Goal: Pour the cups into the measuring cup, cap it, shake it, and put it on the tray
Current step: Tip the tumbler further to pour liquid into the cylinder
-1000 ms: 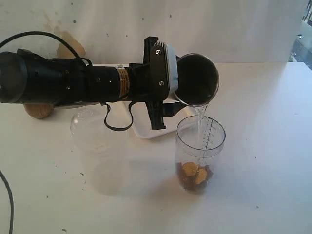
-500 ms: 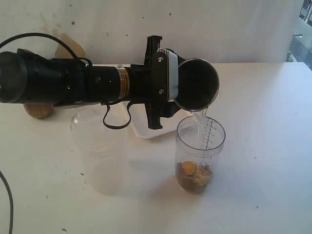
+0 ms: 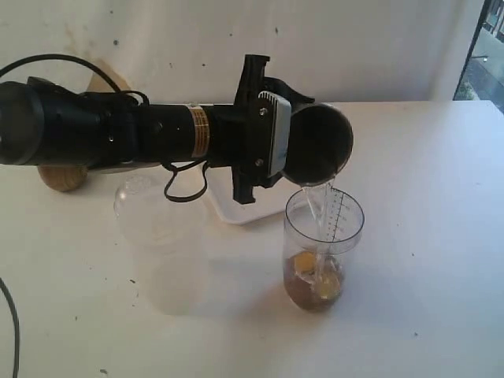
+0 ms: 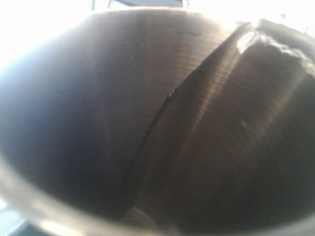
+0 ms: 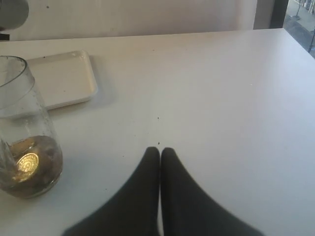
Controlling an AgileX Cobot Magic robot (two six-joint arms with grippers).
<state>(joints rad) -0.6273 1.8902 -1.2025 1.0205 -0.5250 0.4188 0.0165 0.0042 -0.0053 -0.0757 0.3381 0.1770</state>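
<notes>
My left gripper [image 3: 274,143] is shut on the steel tumbler [image 3: 316,143], holding it tipped on its side over the measuring cup [image 3: 324,246]. A thin stream of water [image 3: 321,206] runs from the tumbler's rim into that clear cup, which holds brown bits and round yellow pieces at its bottom. The tumbler's dark inside [image 4: 162,123] fills the left wrist view and hides the jaws there. The wooden cup [image 3: 61,178] stands at the far left behind the arm. My right gripper [image 5: 160,150] rests shut and empty over the table, with the measuring cup [image 5: 24,140] beside it.
A frosted lidded container [image 3: 161,246] stands left of the measuring cup, under the left arm. The white tray [image 3: 236,211] lies behind, partly hidden by the arm; the right wrist view shows this tray [image 5: 64,78] beyond the cup. The arm's cable [image 3: 183,189] hangs low.
The left wrist has rolled the tumbler further over, and the stream keeps running. The liquid in the measuring cup has risen and stirred the pieces. The right gripper has not moved.
</notes>
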